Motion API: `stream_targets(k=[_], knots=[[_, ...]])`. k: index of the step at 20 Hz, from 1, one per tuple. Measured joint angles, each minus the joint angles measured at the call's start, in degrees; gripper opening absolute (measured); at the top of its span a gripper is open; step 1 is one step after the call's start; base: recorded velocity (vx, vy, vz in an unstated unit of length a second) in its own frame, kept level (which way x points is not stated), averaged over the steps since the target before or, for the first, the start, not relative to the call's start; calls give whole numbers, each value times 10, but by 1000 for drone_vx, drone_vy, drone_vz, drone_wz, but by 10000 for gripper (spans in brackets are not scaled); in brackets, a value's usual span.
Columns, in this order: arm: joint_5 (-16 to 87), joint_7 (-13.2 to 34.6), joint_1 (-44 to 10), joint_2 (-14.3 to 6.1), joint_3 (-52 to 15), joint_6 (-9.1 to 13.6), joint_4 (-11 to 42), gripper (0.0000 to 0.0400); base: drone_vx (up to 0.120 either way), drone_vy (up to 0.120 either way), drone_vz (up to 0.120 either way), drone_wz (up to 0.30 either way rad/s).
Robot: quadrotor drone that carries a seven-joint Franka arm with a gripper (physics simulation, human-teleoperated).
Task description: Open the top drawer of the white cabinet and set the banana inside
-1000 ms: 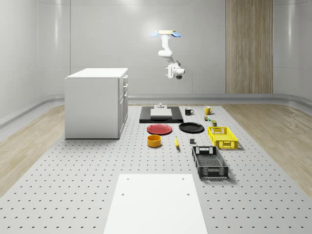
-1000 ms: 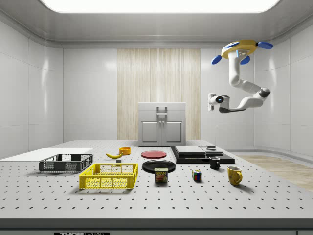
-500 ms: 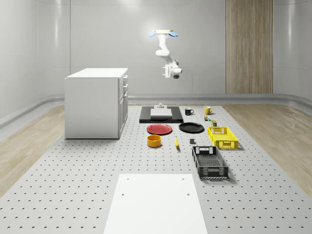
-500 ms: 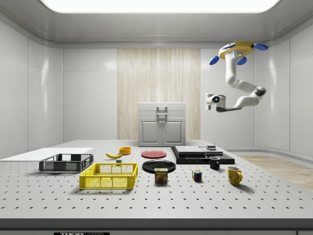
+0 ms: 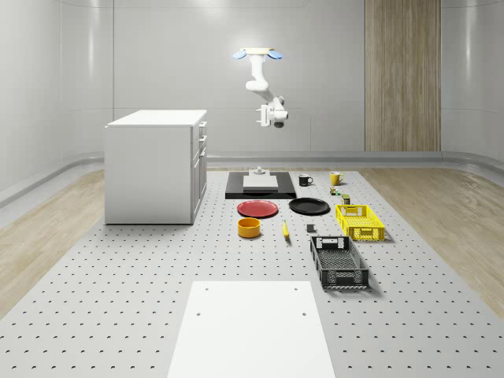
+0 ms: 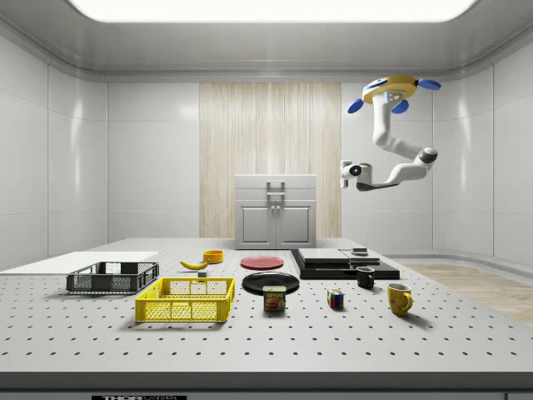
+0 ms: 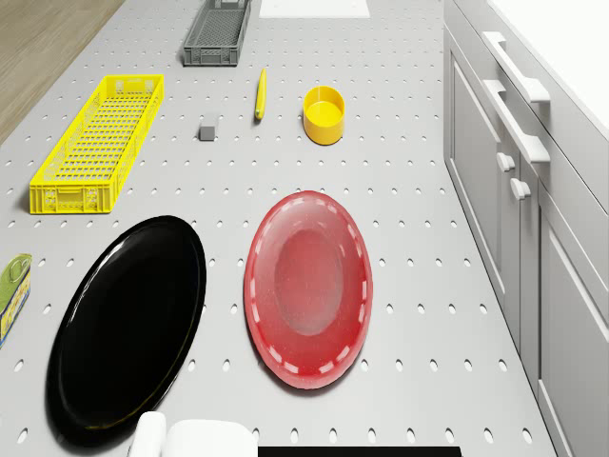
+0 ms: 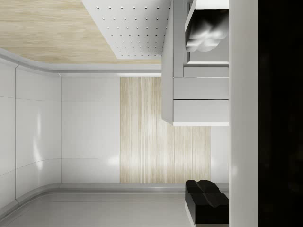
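Observation:
The white cabinet (image 5: 157, 165) stands on the whole-scene view's left, drawers shut, handles (image 7: 519, 69) facing the table's middle. The yellow banana (image 5: 285, 229) lies flat on the perforated table between the yellow bowl (image 5: 249, 227) and a small grey cube (image 7: 206, 132); it is also visible as the banana (image 7: 259, 93) and banana (image 6: 195, 264). The drone (image 5: 257, 53) hovers high over the table's far part, above the black slab (image 5: 261, 186). My gripper (image 5: 259, 120) hangs in mid-air, far from cabinet and banana; the gripper (image 8: 207, 116) is open and holds nothing.
A red plate (image 7: 307, 288) and a black plate (image 7: 128, 328) lie ahead of the drone. A yellow crate (image 7: 95, 143), a dark crate (image 7: 217, 33), a can (image 6: 275, 298), mugs (image 6: 399, 298) and a white board (image 5: 250, 327) are spread over the table.
The drone and arm have shifted to the whole-scene view's left, closer to the cabinet's side. Nothing on the table has moved.

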State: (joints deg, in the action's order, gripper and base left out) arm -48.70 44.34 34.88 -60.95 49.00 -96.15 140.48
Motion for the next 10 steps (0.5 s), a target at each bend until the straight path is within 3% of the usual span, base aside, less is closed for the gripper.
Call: stream_targets(k=[10], knots=[[13, 10, 15, -16, 5, -14, 2, 400, 120, -120, 0, 0]])
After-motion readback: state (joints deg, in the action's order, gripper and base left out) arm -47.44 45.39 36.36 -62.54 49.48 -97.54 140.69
